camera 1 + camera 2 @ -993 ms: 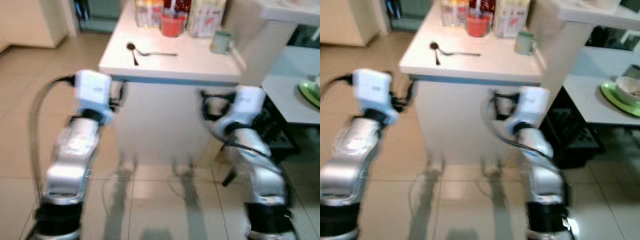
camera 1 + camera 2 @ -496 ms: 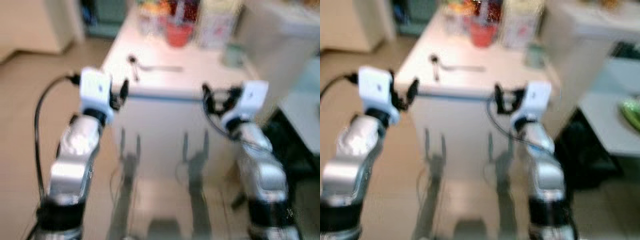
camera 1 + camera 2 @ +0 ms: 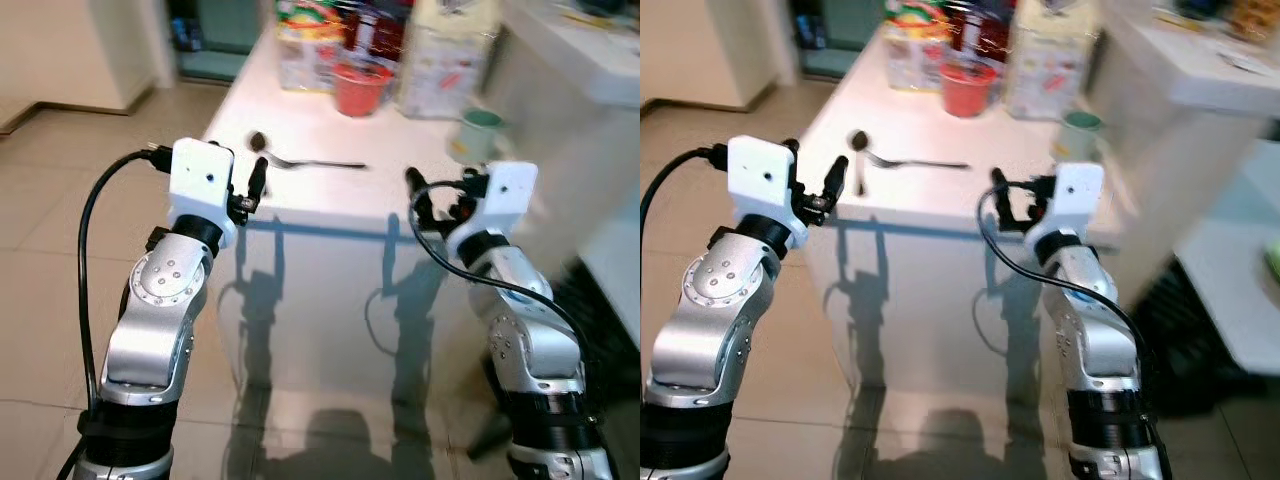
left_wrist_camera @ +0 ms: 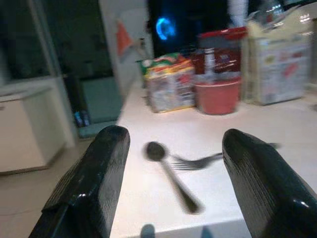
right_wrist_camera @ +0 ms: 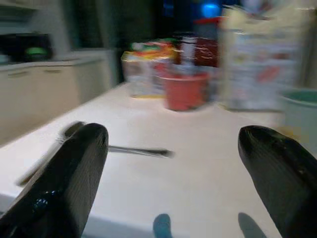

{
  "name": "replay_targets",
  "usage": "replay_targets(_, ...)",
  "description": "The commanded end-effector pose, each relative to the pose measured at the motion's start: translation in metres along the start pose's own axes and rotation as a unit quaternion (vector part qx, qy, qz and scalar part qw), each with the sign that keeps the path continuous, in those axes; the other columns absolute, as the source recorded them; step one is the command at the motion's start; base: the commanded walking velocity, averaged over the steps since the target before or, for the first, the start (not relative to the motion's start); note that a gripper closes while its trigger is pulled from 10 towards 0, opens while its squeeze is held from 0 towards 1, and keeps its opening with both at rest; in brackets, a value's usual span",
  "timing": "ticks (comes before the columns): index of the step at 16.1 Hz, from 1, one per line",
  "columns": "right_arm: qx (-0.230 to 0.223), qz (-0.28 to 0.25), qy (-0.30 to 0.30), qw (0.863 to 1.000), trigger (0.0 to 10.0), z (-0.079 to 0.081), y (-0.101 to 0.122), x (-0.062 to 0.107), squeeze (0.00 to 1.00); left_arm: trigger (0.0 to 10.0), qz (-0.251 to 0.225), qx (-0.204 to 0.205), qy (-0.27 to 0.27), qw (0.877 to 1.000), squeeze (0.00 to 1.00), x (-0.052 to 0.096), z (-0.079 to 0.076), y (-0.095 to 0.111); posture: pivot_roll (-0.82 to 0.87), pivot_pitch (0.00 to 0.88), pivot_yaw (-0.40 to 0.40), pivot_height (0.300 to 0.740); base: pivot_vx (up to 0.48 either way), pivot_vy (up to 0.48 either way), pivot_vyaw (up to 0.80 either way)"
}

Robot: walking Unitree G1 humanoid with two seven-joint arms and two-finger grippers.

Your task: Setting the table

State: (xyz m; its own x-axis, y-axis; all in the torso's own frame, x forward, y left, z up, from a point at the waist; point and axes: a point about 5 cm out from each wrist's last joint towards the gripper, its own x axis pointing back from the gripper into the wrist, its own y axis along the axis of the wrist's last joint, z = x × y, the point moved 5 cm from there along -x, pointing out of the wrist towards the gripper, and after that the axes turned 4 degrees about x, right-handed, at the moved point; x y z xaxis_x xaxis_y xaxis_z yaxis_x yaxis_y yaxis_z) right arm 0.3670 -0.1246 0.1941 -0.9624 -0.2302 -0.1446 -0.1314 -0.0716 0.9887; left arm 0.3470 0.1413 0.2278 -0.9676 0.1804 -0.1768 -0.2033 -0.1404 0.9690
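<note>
Blurred packages point(image 3: 440, 50) at table's back

White table point(image 3: 330, 190), red cup point(image 3: 361, 88), green mug point(image 3: 478, 133), dark spoon point(image 4: 166, 166).

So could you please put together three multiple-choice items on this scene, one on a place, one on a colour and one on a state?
1. Where do the spoon and fork lie?
A. On the white table, near its front edge
B. On the floor
C. Inside the red cup

2. What colour is the cup standing before the food packages?
A. Blue
B. Red
C. Yellow

3. How is the left gripper?
A. Shut on the spoon
B. Shut on nothing
C. Open, fingers wide apart, holding nothing

Answers:
1 A, both rest on the white table by its near edge.
2 B, the cup is plainly red.
3 C, the left wrist view shows its fingers spread with the spoon lying beyond them.
</note>
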Motion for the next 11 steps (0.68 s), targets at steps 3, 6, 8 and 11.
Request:
replay_targets(3,0.011,0.003,0.015,1.0,10.0,-0.0019,0.0011,-0.0021,0.0,10.0,0.002,-0.01,0.007,1.0,0.0,-0.001,0.0057,-0.0013,0.07,0.0,-0.072,0.74,0.435,0.0,0.0)
replay_targets(6,0.015,0.007,0.033,0.999,10.0,-0.0057,0.0013,-0.0027,0.0,10.0,0.005,-0.013,0.007,1.0,0.0,-0.0005,0.0057,-0.0014,0.07,0.0,-0.072,0.74,0.429,0.0,0.0)
replay_targets(8,0.039,0.014,0.078,0.996,10.0,-0.0016,0.0013,-0.0044,0.0,10.0,0.013,-0.023,0.015,1.0,0.0,-0.0002,0.0105,-0.0058,0.07,0.0,-0.073,0.74,0.165,0.0,0.0)
replay_targets(11,0.046,0.015,0.11,0.993,10.0,-0.0037,0.0018,-0.0078,0.0,10.0,0.011,-0.024,0.018,1.0,0.0,0.0027,0.0132,-0.0019,0.08,0.0,-0.078,0.74,0.0,0.0,0.0)
